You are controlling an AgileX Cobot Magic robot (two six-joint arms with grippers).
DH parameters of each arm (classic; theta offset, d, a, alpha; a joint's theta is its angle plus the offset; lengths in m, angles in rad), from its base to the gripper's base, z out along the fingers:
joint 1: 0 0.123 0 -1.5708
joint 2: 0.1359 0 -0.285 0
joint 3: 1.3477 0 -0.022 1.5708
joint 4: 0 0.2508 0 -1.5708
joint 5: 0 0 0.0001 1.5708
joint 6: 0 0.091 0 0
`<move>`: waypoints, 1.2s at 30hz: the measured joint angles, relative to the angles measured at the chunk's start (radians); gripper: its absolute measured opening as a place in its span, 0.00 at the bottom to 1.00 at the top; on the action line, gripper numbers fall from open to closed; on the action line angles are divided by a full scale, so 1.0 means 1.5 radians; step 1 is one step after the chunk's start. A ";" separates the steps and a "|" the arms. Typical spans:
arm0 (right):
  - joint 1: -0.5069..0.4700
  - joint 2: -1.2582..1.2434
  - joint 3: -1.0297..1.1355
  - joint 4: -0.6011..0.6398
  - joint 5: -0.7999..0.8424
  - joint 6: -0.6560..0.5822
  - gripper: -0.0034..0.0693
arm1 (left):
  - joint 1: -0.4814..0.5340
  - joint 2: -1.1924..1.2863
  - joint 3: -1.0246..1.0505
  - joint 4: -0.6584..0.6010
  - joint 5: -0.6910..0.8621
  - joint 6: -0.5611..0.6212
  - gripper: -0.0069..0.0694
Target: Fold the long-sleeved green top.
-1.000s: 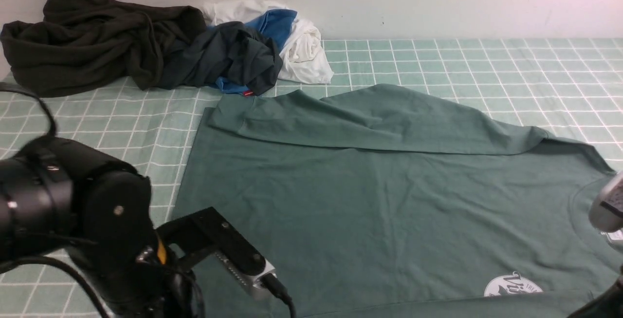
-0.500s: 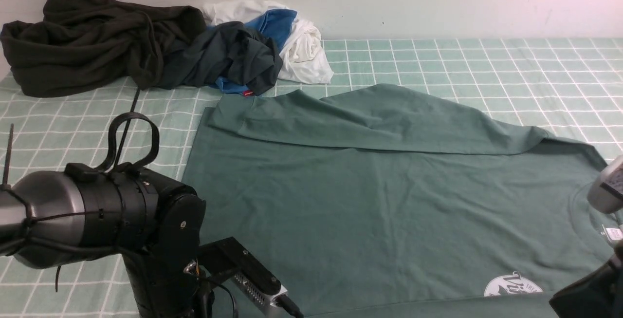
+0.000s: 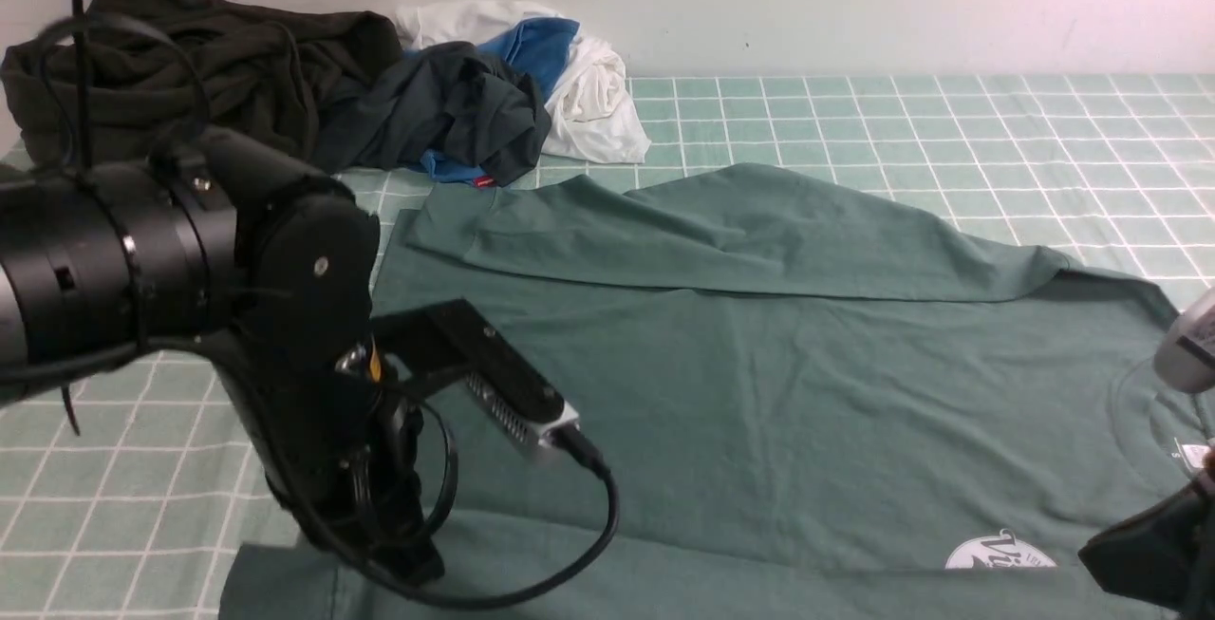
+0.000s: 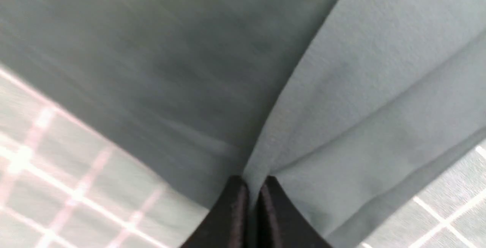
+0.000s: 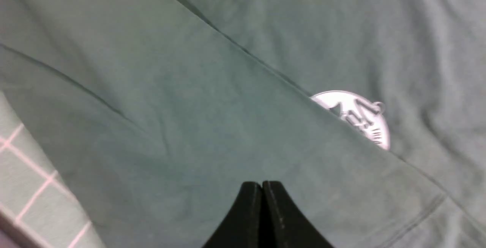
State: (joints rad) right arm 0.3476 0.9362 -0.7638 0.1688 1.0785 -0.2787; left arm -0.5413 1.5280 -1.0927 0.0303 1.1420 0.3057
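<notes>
The green long-sleeved top [image 3: 759,383] lies spread across the checked cloth, with its far sleeve [image 3: 740,231] folded over the body. The near sleeve [image 3: 721,587] lies along the front edge and partly covers the white round logo [image 3: 1001,552]. My left gripper [image 3: 408,558] is at the top's near left corner, shut on a pinched ridge of green fabric [image 4: 253,181]. At the front right, my right gripper [image 5: 262,183] hangs well above the near sleeve, its jaws pressed together with no cloth showing between them. Only its dark body [image 3: 1153,563] shows in the front view.
A heap of clothes sits at the back left against the wall: a very dark olive-black garment [image 3: 190,79], a dark navy one [image 3: 446,117] and white and blue cloths [image 3: 588,88]. The green checked tablecloth [image 3: 949,126] stretches bare to the back right.
My left gripper has shut on the top's near left fabric, and the arm has risen and swung forward. The near sleeve now shows more along the front edge. The right arm barely moved.
</notes>
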 joint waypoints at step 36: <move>0.000 0.125 -0.022 -0.163 -0.100 0.149 0.03 | 0.183 0.415 -0.588 0.041 -0.011 -0.114 0.67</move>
State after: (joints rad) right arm 0.3476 1.1237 -0.7973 -0.0758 0.9287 -0.0549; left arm -0.2675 2.1505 -1.9752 0.0923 1.1250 0.1343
